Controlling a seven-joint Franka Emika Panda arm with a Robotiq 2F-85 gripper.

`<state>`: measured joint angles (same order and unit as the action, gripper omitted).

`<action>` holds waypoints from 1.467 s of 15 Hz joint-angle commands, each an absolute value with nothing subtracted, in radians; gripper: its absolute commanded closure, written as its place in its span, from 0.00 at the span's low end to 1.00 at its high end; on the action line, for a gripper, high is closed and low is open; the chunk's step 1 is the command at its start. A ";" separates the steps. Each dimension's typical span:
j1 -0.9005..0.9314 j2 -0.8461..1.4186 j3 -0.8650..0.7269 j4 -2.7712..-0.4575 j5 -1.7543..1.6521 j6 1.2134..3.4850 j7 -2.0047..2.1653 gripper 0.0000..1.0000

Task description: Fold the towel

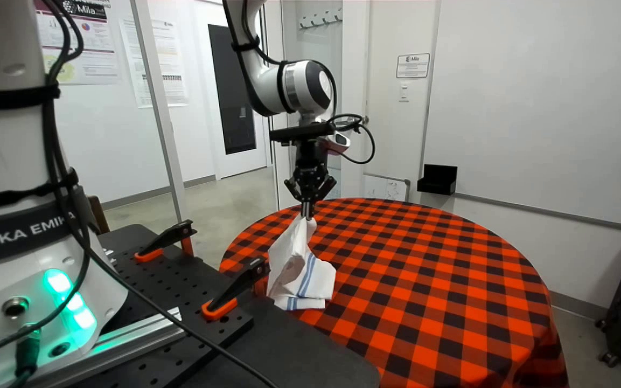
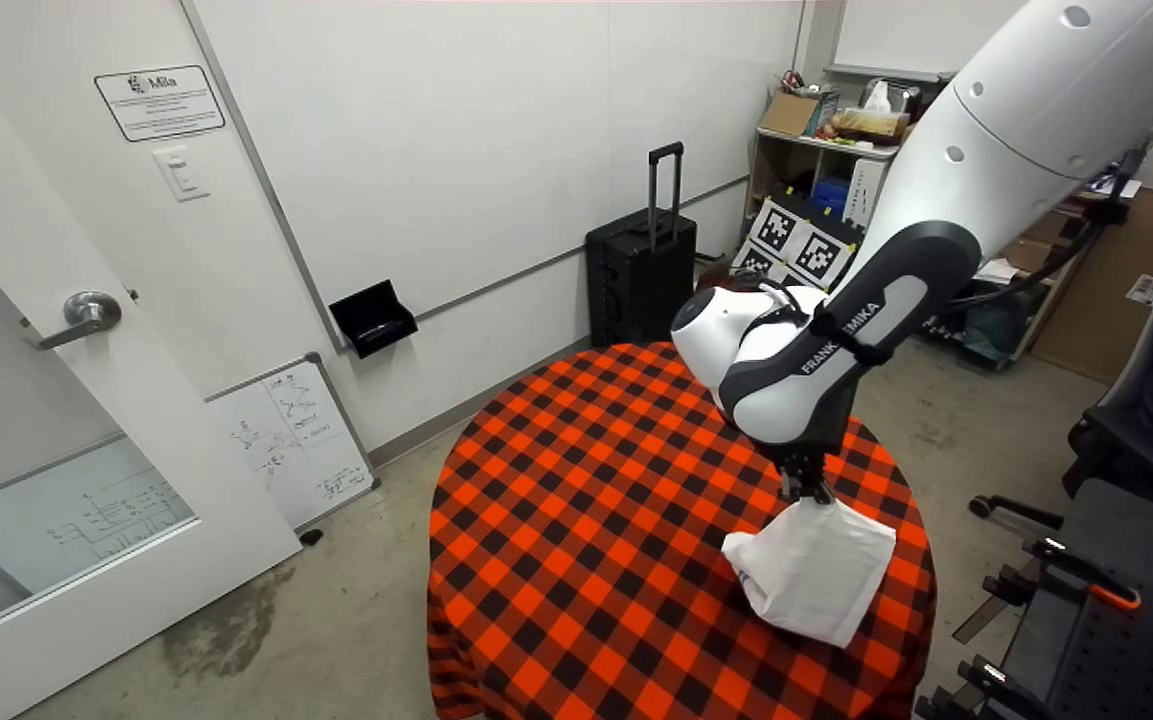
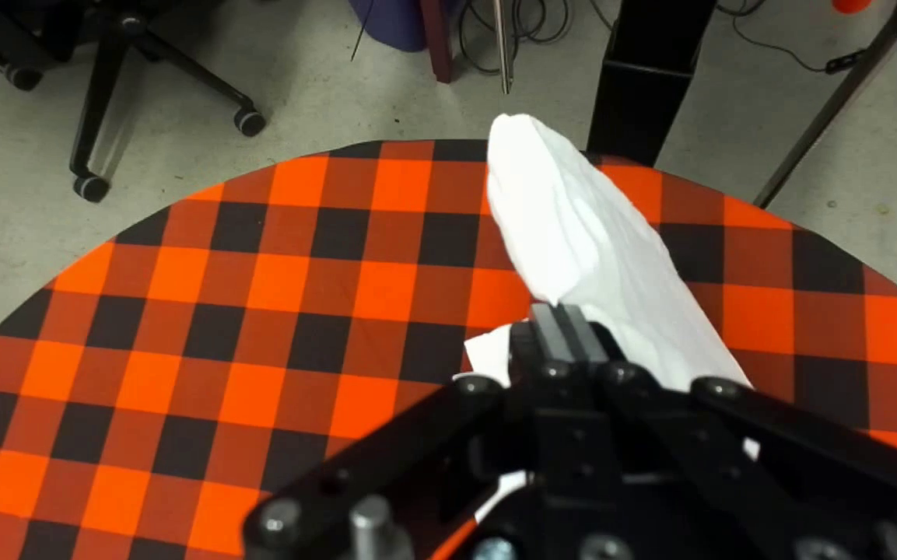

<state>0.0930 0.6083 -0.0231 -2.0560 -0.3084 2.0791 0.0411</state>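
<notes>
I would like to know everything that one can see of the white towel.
The towel looks like thin cloth, white with narrow blue stripes on its lower part. The shut gripper pinches it at the top, so it stands raised in a creased, tent-like shape. The lower part rests in layers on the red-and-black checked tablecloth, near the curved edge.

Black base band point(image 1: 25, 233) of the white robot arm point(image 1: 3, 148): "RANKA EMIKA", start out of my view. Same arm, black trim point(image 2: 861, 318): "FRANK… EMIKA", partly covered. Maroon-and-white paper poster point(image 1: 86, 51): "Mila". Black-bordered white wall sign point(image 2: 160, 103): "Mila". Their smaller print, and handwriting point(image 2: 298, 402) on the grey-framed whiteboard point(image 2: 281, 498), I cannot read. White panel point(image 2: 798, 239): black square code markers point(image 2: 820, 254).
</notes>
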 commanded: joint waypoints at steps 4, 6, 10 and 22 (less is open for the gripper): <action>0.079 0.618 -0.005 -2.070 -0.311 2.095 -0.015 1.00; 0.091 0.635 0.006 -2.072 -0.325 2.102 -0.029 1.00; 0.126 0.701 0.023 -2.042 -0.404 2.093 -0.106 1.00; 0.225 0.914 -0.061 -1.808 -0.665 2.197 0.052 1.00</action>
<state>0.2148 0.8485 -0.0346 -1.9067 -0.6369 2.1836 0.0095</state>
